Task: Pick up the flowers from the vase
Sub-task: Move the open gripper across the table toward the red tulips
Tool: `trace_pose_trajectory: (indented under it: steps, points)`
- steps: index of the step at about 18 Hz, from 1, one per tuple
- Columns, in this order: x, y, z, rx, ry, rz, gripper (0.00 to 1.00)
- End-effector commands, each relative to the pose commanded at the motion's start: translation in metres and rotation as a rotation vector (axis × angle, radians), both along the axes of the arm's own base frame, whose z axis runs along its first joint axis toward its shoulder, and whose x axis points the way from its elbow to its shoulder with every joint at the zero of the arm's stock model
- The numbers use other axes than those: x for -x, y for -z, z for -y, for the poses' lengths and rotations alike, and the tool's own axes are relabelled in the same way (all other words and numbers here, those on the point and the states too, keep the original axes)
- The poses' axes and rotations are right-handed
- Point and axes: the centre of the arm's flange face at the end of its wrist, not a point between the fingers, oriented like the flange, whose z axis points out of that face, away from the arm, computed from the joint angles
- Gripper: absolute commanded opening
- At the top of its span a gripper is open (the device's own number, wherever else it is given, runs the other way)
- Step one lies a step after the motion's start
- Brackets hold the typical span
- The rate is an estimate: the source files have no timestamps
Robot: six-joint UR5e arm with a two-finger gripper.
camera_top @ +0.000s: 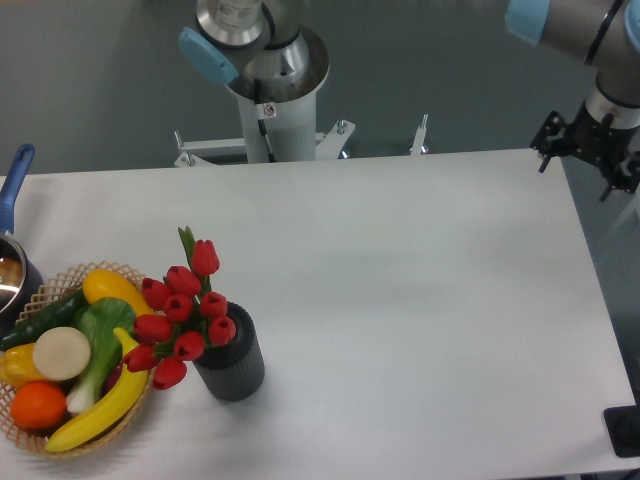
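- Nearest the camera, at the table's (420,300) front left, sits a wicker basket (40,440) of fruit and vegetables, a banana (100,410) curving along its right edge, just beside the vase.
- The vase (232,362), dark and ribbed, stands upright just right of the basket. The flowers (180,315) are in it, their red buds leaning up and to the left, over the basket's rim, with a green leaf tip poking up behind the top bud.
- Further left, at the frame edge, a metal pot (10,280) with a blue handle is partly cut off.
- At the far right corner of the table the gripper (590,150) hangs above the table's edge, well apart from the flowers. It is dark and partly cut by the frame; its fingers are spread wide open.
- The step in hand looks like the approach: nothing is grasped yet. To do it well, I judge the gripper should cross to the bunch, take the stems just above the vase mouth rather than the buds, and lift along the stems' lean so the vase does not tip or drag into the basket.
- Behind the table stands the arm's base column (270,100). A small sticker on it is too small to read; no other writing shows.
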Motion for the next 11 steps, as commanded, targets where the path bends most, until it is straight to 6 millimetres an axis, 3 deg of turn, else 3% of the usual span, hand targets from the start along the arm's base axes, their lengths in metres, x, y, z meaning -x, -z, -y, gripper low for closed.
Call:
trace_pose_trajectory:
  steps: [4, 7, 8, 9, 11]
  points:
    - [-0.005, 0.0, -0.003, 0.002, 0.017, 0.022, 1.0]
    - [-0.013, 0.014, -0.011, -0.112, 0.012, 0.082, 1.0]
    - [-0.017, 0.027, -0.009, -0.132, 0.003, 0.105, 1.0]
    - [-0.026, 0.036, -0.014, -0.137, 0.0, 0.117, 1.0]
    - [-0.056, 0.024, -0.013, -0.15, -0.019, 0.07, 1.0]
